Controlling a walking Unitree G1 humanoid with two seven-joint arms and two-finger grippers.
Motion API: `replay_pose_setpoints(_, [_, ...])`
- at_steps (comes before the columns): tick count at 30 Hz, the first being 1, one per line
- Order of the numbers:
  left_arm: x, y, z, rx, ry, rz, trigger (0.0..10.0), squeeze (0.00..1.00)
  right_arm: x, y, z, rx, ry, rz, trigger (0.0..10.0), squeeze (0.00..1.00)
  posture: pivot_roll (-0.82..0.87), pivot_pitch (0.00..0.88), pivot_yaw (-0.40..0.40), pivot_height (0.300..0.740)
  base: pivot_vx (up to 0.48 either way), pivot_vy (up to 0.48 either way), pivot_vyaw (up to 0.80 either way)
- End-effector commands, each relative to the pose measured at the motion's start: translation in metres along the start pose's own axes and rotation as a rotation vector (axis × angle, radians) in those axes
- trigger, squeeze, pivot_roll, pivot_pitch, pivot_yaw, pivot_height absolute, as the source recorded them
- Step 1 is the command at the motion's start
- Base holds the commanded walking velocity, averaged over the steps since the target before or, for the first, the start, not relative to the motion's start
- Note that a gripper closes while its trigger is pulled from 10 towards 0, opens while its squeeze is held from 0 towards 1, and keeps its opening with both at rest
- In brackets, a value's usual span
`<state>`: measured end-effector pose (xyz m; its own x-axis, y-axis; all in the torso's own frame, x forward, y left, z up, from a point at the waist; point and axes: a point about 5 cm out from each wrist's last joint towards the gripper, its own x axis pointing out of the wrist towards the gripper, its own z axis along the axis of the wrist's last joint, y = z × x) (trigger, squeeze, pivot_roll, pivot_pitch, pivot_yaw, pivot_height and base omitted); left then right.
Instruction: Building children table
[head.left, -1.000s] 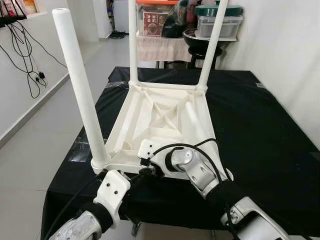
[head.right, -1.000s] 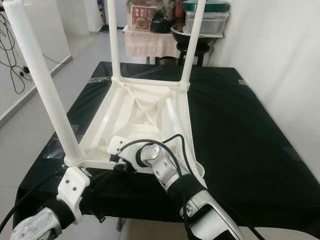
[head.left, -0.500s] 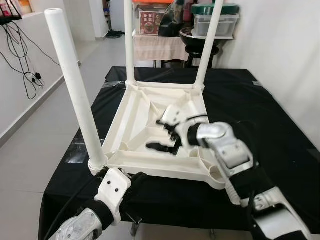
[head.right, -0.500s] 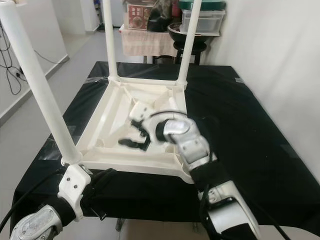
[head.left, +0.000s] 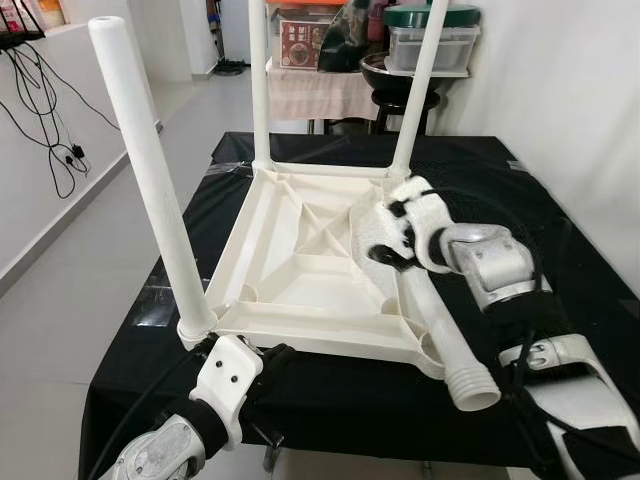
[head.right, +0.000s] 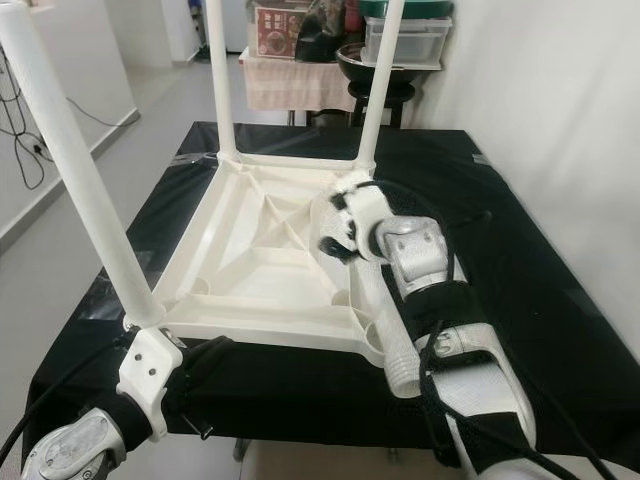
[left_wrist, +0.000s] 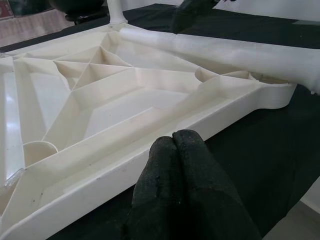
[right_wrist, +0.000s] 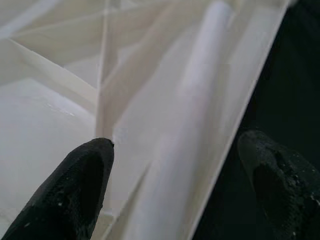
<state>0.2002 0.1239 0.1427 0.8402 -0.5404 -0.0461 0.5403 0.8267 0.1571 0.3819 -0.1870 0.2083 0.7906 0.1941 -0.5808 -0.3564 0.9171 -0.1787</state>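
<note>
A white plastic children's table (head.left: 300, 270) lies upside down on the black cloth. Three white legs stand upright in its corners: front left (head.left: 150, 170), back left (head.left: 260, 80), back right (head.left: 420, 80). A fourth, loose leg (head.left: 440, 335) lies along the right edge, its threaded end (head.left: 478, 385) sticking out past the front right corner. My right gripper (right_wrist: 177, 185) hovers open over this leg (right_wrist: 200, 100), one finger on each side. My left gripper (left_wrist: 175, 145) is shut on nothing, just before the table's front rim near the front left corner.
The black-covered worktable (head.left: 520, 200) reaches to the white wall on the right. Behind it stand a dark stool and stacked plastic containers (head.left: 435, 45). Cables (head.left: 50, 110) hang on the left wall above open floor.
My right gripper swung from the front rim across the underside to the right edge. The loose leg now lies over the front right corner. The left arm stayed put.
</note>
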Motion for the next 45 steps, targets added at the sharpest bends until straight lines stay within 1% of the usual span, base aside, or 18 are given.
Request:
replay_pose_setpoints(1, [-0.001, -0.001, -0.004, 0.004, 0.019, -0.009, 10.0, 0.00, -0.003, -0.002, 0.001, 0.045, 0.032, 0.012, 10.0, 0.00, -0.07, 0.000, -0.036, 0.740, 0.000, 0.000, 0.00])
replay_pose_setpoints(4, [-0.001, -0.001, -0.004, 0.001, 0.019, -0.005, 10.0, 0.00, -0.006, -0.005, -0.011, 0.105, 0.113, 0.029, 10.0, 0.00, -0.07, 0.001, -0.040, 0.740, 0.000, 0.000, 0.00])
replay_pose_setpoints(6, [-0.001, -0.001, -0.004, 0.000, 0.019, -0.004, 10.0, 0.00, -0.006, -0.004, -0.014, 0.115, 0.131, 0.034, 10.0, 0.00, -0.07, 0.002, -0.046, 0.740, 0.000, 0.000, 0.00])
replay_pose_setpoints(9, [-0.001, -0.001, -0.005, -0.003, 0.019, -0.002, 10.0, 0.00, -0.005, 0.003, -0.030, 0.149, 0.208, 0.075, 10.0, 0.00, -0.08, 0.002, -0.049, 0.740, 0.000, 0.000, 0.00])
replay_pose_setpoints(12, [-0.001, -0.002, -0.005, -0.005, 0.019, -0.004, 10.0, 0.00, -0.005, 0.010, -0.039, 0.170, 0.250, 0.091, 10.0, 0.00, -0.08, 0.002, -0.049, 0.740, 0.000, 0.000, 0.00])
replay_pose_setpoints(15, [-0.001, -0.003, -0.005, -0.004, 0.020, -0.007, 10.0, 0.00, -0.003, 0.012, -0.044, 0.182, 0.277, 0.091, 10.0, 0.00, -0.08, 0.001, -0.048, 0.740, 0.000, 0.000, 0.00])
replay_pose_setpoints(17, [0.000, -0.003, -0.005, -0.003, 0.020, -0.010, 10.0, 0.00, 0.001, 0.012, -0.055, 0.196, 0.311, 0.074, 10.0, 0.00, -0.08, 0.000, -0.049, 0.740, 0.000, 0.000, 0.00])
replay_pose_setpoints(21, [0.000, -0.004, -0.006, -0.002, 0.021, -0.011, 10.0, 0.00, 0.003, 0.009, -0.066, 0.214, 0.341, 0.048, 10.0, 0.00, -0.08, 0.000, -0.052, 0.740, 0.000, 0.000, 0.00])
replay_pose_setpoints(22, [0.000, -0.004, -0.006, -0.002, 0.021, -0.011, 10.0, 0.00, 0.004, 0.008, -0.070, 0.223, 0.353, 0.042, 9.7, 0.00, -0.08, 0.000, -0.053, 0.740, 0.000, 0.000, 0.00])
replay_pose_setpoints(23, [0.000, -0.004, -0.006, -0.002, 0.021, -0.011, 10.0, 0.00, 0.005, 0.007, -0.075, 0.228, 0.362, 0.033, 1.9, 0.00, -0.08, 0.000, -0.054, 0.740, 0.000, 0.000, 0.00])
replay_pose_setpoints(25, [0.000, -0.004, -0.006, -0.002, 0.020, -0.011, 10.0, 0.00, 0.005, 0.006, -0.075, 0.228, 0.363, 0.029, 1.9, 0.00, -0.08, 0.000, -0.054, 0.740, 0.000, 0.000, 0.00])
replay_pose_setpoints(26, [0.000, -0.004, -0.006, -0.002, 0.020, -0.011, 10.0, 0.00, 0.005, 0.006, -0.076, 0.228, 0.364, 0.028, 0.0, 0.00, -0.08, 0.000, -0.053, 0.740, 0.000, 0.000, 0.00])
replay_pose_setpoints(42, [0.001, -0.002, -0.006, 0.001, 0.020, -0.013, 10.0, 0.00, 0.007, 0.004, -0.076, 0.255, 0.332, 0.016, 0.0, 0.00, -0.08, 0.000, -0.047, 0.740, 0.000, 0.000, 0.00])
replay_pose_setpoints(43, [0.001, -0.002, -0.006, 0.002, 0.020, -0.013, 10.0, 0.00, 0.007, 0.004, -0.074, 0.263, 0.311, 0.017, 0.0, 0.00, -0.08, 0.000, -0.045, 0.740, 0.000, 0.000, 0.00])
replay_pose_setpoints(44, [0.001, -0.001, -0.007, 0.003, 0.020, -0.012, 10.0, 0.00, 0.008, 0.003, -0.067, 0.286, 0.256, 0.022, 0.0, 0.00, -0.08, 0.000, -0.043, 0.740, 0.000, 0.000, 0.00])
replay_pose_setpoints(45, [0.001, -0.001, -0.007, 0.003, 0.020, -0.012, 10.0, 0.00, 0.008, 0.003, -0.067, 0.286, 0.256, 0.022, 0.0, 0.00, -0.08, 0.000, -0.043, 0.740, 0.000, 0.000, 0.00])
